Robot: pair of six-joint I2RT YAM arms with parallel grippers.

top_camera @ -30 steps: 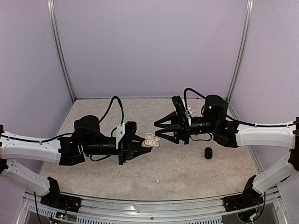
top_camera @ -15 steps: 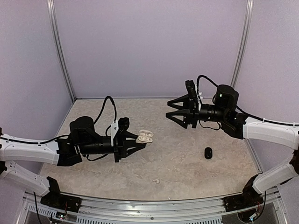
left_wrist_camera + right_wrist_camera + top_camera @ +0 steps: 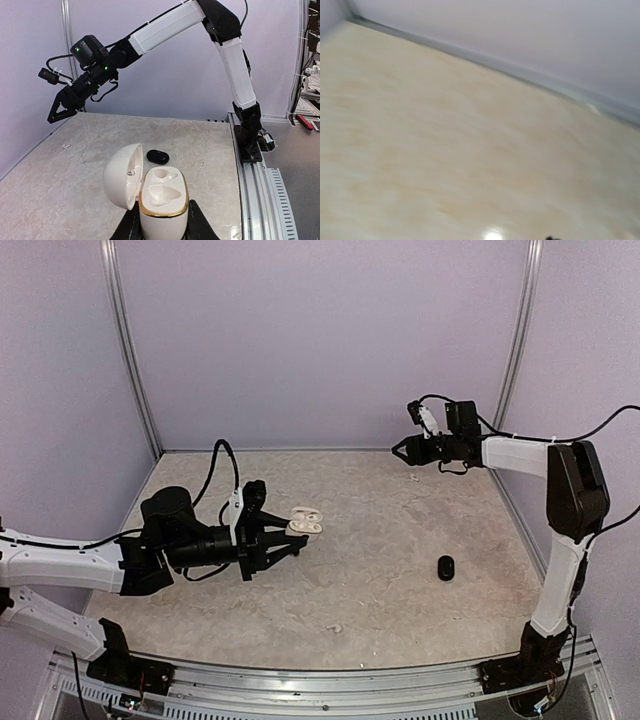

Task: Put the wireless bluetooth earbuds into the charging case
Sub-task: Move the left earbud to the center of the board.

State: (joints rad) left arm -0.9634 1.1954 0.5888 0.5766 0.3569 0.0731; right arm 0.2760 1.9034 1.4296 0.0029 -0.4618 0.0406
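Note:
My left gripper is shut on the white charging case and holds it above the table at mid-left. In the left wrist view the case stands between both fingers. Its lid is swung open to the left, beside the gold-rimmed base with its two white hollows. My right gripper hangs high at the far right, well away from the case, its fingers apart around nothing. The right wrist view is a blur of table and wall. The wireless bluetooth earbuds lie on the table.
A closed black pebble-shaped case lies on the table right of centre, and shows behind the white case. Small white earbuds lie near the front and under the right gripper. A metal rail runs along the near edge.
The right arm has pulled away from the case, sinking and swinging back to the far right. The left gripper has carried the open case slightly left and back.

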